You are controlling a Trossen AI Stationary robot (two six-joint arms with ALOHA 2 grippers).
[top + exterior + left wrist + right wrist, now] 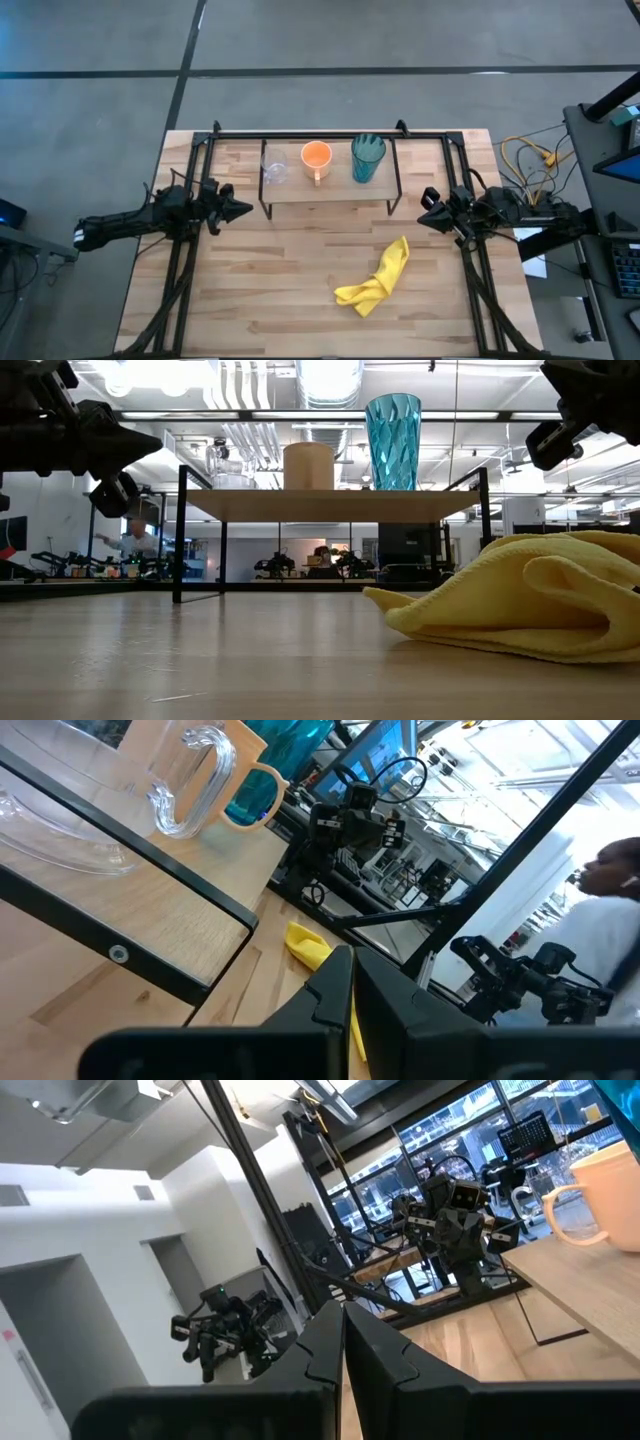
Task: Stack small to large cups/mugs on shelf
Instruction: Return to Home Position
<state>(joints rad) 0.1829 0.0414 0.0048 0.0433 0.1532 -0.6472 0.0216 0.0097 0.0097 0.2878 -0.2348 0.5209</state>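
Both grippers are hanging empty with fingers pressed together, the left gripper (pixel 238 209) off the left end of the shelf (pixel 335 190) and the right gripper (pixel 428 212) off its right end, each apart from the black frame; to my eye they are sitting that wide so that no finger is risking the row.

On the shelf board three vessels are standing upright in a line, apart from one another: the glass cup (pixel 274 168) at the left, the orange mug (pixel 316 157) in the middle, the teal tumbler (pixel 367 158) at the right; that order is running small to large, so the placing looks finished and only the parking of the arms seems to be left.

Nearer the front, the yellow cloth (pixel 377 280) is lying crumpled on the table (pixel 250 300), well apart from the shelf.

From above the heights are hard to read; the low view is showing the tumbler towering over the mug, and both grippers raised off the tabletop; the left wrist view is catching the cup's clear handle and a person (pixel 610 910) in the room beyond.
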